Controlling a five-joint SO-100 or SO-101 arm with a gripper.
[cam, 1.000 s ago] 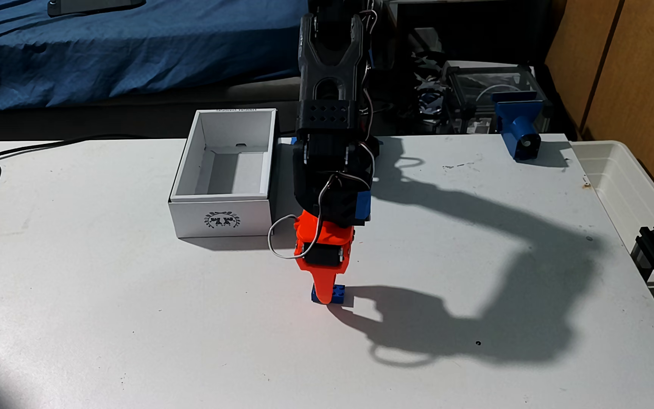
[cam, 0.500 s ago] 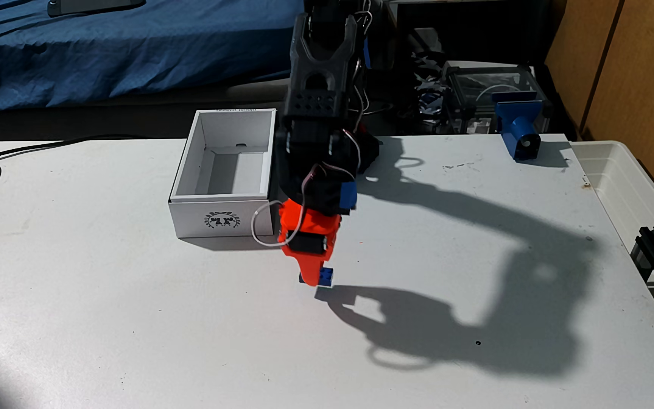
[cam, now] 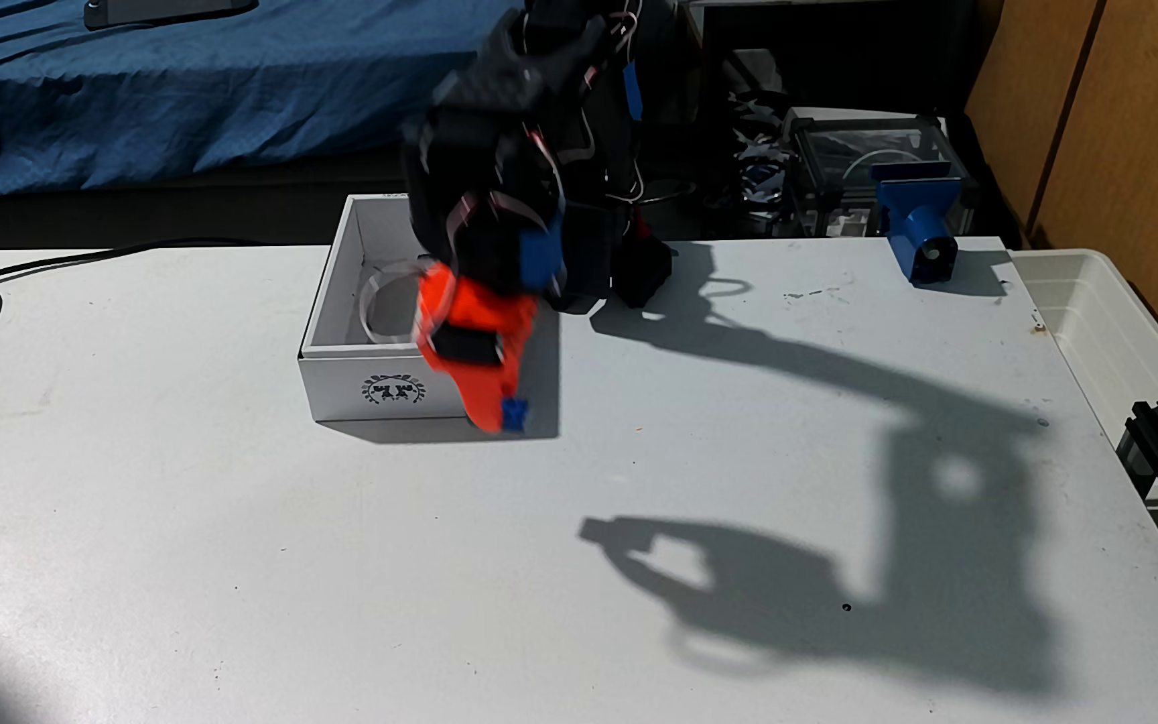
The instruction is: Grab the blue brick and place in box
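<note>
Blue brick [cam: 513,415] is riding pinched in the orange jaws, closed on it, clear of the desk [cam: 214,543]. Box [cam: 325,348] is sitting just left of the jaws, presumably awaiting the drop from above.

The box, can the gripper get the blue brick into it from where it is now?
Probably yes. The gripper holds the blue brick in the air beside the box's emblem end; the box is open-topped, with nothing seen blocking it.
</note>
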